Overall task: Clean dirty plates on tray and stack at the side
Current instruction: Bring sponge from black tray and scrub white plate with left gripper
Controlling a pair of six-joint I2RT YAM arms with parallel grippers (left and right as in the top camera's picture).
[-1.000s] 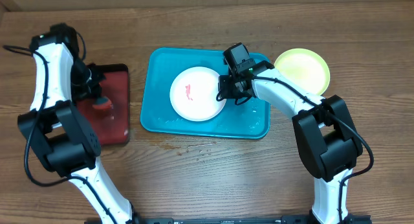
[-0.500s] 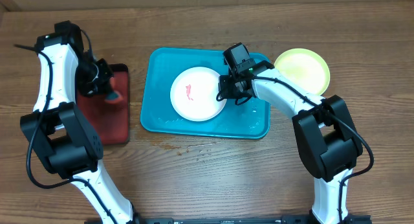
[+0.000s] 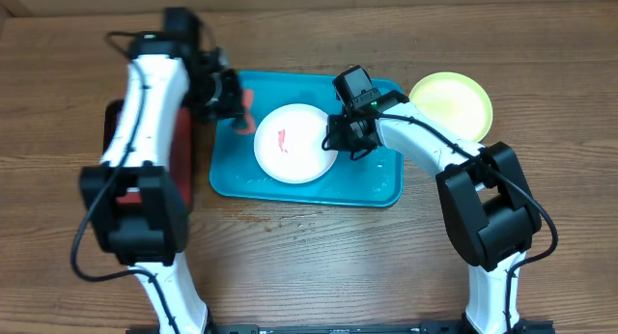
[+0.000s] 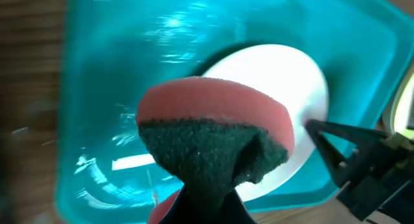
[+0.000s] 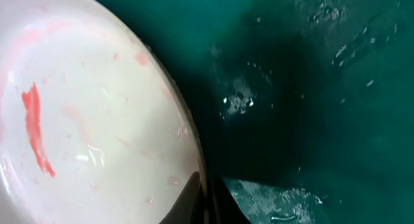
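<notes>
A white plate (image 3: 294, 141) with a red smear lies in the teal tray (image 3: 372, 184). My right gripper (image 3: 335, 141) is shut on the plate's right rim; in the right wrist view (image 5: 207, 198) its fingers pinch the rim of the white plate (image 5: 84, 114). My left gripper (image 3: 237, 97) is shut on a pink sponge with a dark green scrub side (image 4: 213, 130) and holds it over the tray's upper left part, just left of the white plate (image 4: 284, 75). A yellow-green plate (image 3: 451, 104) sits on the table right of the tray. The light blue plate is out of view.
A dark red tray (image 3: 179, 170) lies left of the teal tray, partly hidden by my left arm. The teal tray floor (image 5: 323, 88) is wet with droplets. Wooden table (image 3: 309, 257) extends in front.
My left arm has swung right from over the dark red tray to over the teal tray, carrying the sponge. The right gripper and the white plate have not moved.
</notes>
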